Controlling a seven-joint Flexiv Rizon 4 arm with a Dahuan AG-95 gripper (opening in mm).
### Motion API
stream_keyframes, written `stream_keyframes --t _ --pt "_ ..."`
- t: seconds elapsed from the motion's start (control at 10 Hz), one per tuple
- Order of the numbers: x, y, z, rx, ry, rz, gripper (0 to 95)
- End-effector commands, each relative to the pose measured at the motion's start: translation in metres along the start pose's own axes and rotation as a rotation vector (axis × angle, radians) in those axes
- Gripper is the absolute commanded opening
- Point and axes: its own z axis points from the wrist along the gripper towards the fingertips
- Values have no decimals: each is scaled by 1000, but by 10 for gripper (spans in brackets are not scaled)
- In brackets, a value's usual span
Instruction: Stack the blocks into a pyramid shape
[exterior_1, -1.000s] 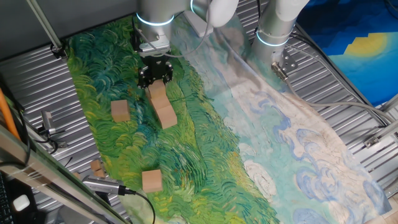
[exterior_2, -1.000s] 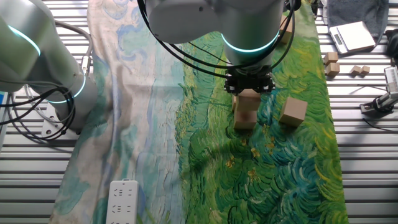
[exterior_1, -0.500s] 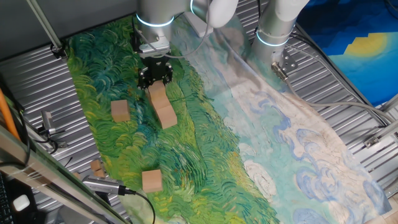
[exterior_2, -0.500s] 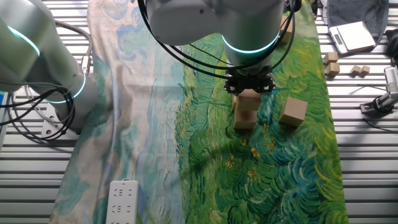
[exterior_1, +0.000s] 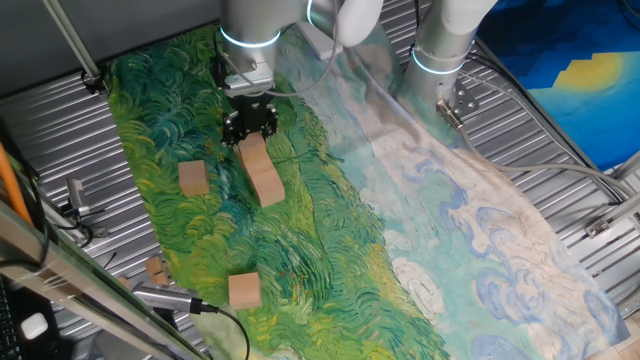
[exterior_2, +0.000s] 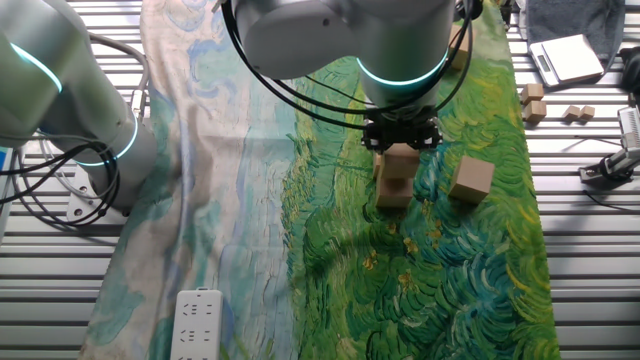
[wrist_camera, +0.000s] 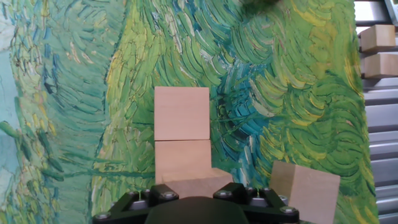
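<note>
– Silver metal slats make up the surface (exterior_1: 560, 140), and a painted cloth (exterior_1: 330, 250) with green and blue swirls lies over it. Where are the fingers?

– The fingers (exterior_1: 243, 128) point down at the green part of the cloth. They sit right at the top of the near block (wrist_camera: 194, 185).

– Are they holding it?

– I cannot tell. The black hand hides the spot where they would touch it.

– What comes after that block?

– The middle block (wrist_camera: 183, 160) is just past it, and then the far block (wrist_camera: 181, 113). Those two lie flat on the cloth and touch, in one straight row. The near block looks a bit turned in the hand view. It covers the close edge of the middle block, so it may be sitting higher.

– Are there more blocks?

– Yes. A loose block (exterior_2: 470, 177) stands near the row, off to one side, not touching it. Another, the lone block (exterior_1: 244, 290), sits well apart, close to the edge of the cloth.

– And off the cloth?

– Four small tan pieces (wrist_camera: 377, 37) lie on the bare slats, close together.

– What is farther out?

– The big grey arm (exterior_2: 340, 30) with a glowing ring goes up from the fingers. A second arm (exterior_2: 50, 80) stands at the other side of the cloth, and a white plug strip (exterior_2: 200, 322) lies on the pale end.
</note>
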Motion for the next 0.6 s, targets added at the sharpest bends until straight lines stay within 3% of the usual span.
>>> stream_keyframes --t 0.1,0.6 --pt "0 0 1 1 1 0 0" --pt "0 0 3 7 1 4 0"
